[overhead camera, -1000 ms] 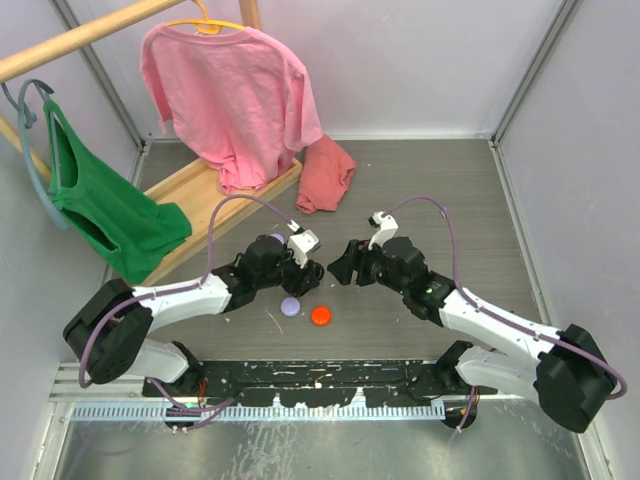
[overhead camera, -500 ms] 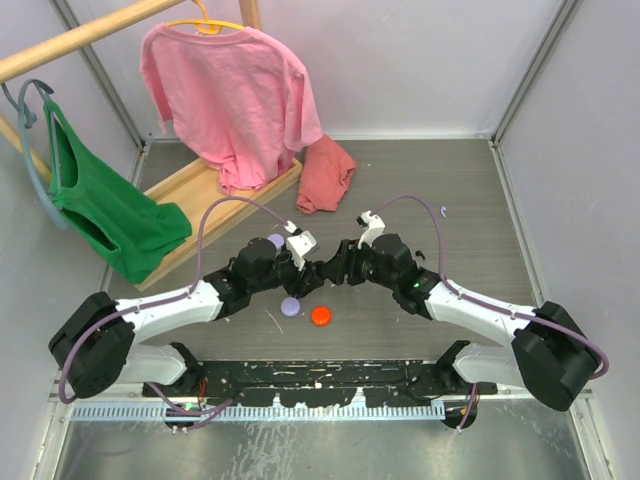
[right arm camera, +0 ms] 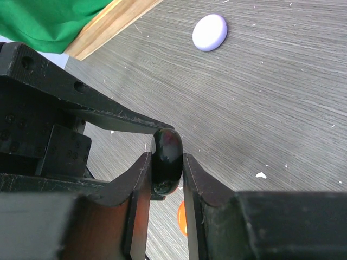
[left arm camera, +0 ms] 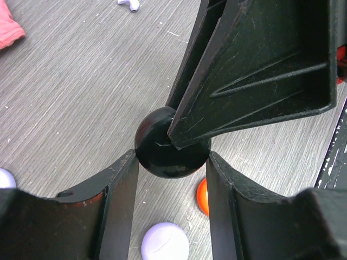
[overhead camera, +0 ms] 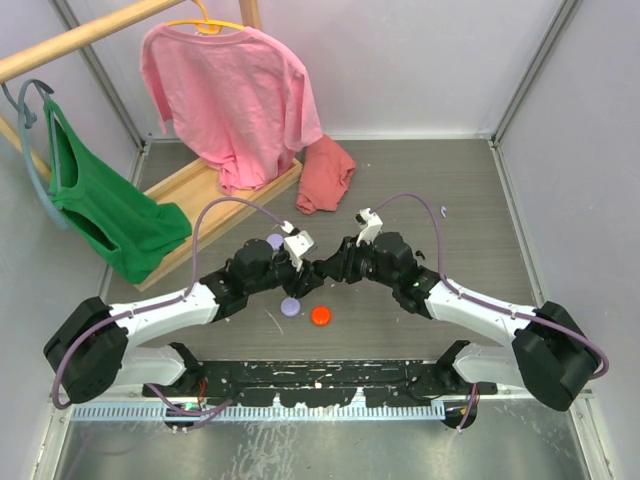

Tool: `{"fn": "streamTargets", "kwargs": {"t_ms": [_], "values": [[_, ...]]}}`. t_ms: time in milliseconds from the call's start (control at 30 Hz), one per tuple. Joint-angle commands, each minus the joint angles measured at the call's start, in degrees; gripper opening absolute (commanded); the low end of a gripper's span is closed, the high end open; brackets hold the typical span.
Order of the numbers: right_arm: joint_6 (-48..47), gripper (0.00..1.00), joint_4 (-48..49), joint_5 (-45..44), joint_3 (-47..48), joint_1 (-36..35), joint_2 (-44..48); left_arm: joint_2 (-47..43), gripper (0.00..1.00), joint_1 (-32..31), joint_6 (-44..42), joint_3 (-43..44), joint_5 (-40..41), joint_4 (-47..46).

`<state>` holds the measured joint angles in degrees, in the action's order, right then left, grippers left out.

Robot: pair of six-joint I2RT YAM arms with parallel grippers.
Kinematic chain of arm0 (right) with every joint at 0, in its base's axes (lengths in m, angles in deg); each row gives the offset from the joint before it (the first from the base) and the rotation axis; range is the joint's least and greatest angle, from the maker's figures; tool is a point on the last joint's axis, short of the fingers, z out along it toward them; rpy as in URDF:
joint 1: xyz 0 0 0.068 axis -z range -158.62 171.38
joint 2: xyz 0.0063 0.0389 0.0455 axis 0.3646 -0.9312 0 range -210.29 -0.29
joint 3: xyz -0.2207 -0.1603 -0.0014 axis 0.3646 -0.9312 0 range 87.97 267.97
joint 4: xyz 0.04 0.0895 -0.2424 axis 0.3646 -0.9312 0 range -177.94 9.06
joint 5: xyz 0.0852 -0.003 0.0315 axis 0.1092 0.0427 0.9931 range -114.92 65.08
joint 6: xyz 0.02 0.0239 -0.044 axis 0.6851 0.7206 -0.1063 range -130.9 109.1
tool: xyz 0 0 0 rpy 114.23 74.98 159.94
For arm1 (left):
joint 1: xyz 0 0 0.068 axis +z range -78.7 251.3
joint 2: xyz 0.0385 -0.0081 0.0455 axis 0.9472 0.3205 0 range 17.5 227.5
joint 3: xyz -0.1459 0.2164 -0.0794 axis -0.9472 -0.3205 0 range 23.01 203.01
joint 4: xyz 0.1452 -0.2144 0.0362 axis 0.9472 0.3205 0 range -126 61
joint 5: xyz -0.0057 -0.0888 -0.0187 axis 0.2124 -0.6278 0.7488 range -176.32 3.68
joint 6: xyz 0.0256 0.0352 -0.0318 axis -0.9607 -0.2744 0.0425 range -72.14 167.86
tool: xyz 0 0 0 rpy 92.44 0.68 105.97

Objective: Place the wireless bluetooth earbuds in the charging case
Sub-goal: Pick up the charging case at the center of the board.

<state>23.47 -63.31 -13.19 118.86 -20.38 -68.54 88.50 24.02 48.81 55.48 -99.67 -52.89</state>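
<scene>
The black puck [left arm camera: 158, 154] is a glossy round disc, held off the table [overhead camera: 450, 180] at its middle, where my two arms reach inward and nearly meet. My left gripper [left arm camera: 172, 162] clasps its rim on both sides. My right gripper [right arm camera: 167, 158] pinches its flat faces. Below lie three more: a near lavender puck [overhead camera: 291, 307], a far lavender puck [overhead camera: 275, 241] and one orange-red puck [overhead camera: 321, 316].

White shells covering the left arm [overhead camera: 165, 305] and right arm [overhead camera: 485, 318] between bulky black joints, lavender cables [overhead camera: 235, 199] looping off both wrists, small white camera blocks [overhead camera: 299, 243] riding on top, matte black ribbed fingers [left arm camera: 116, 206] showing scuffs
</scene>
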Motion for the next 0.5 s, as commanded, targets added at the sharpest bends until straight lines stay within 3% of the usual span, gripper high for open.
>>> {"fn": "streamTargets", "kwargs": {"t_ms": [0, 267, 467], "values": [[-1.51, 0.1, 2.27, 1.48, 2.69, 0.44, 2.22, -2.79, 0.47, -0.5, 0.95, -0.24, -2.37, -4.47], [-6.57, 0.03, -2.36, 5.43, 4.55, 1.89, 5.65, -6.02, 0.68, -0.2, 2.15, -1.83, -4.09, -6.17], [-12.09, 0.03, -8.37, 10.02, 7.64, 3.21, 8.18, -8.17, 0.69, 2.14, 5.02, -3.91, -10.39, -10.25]]}}
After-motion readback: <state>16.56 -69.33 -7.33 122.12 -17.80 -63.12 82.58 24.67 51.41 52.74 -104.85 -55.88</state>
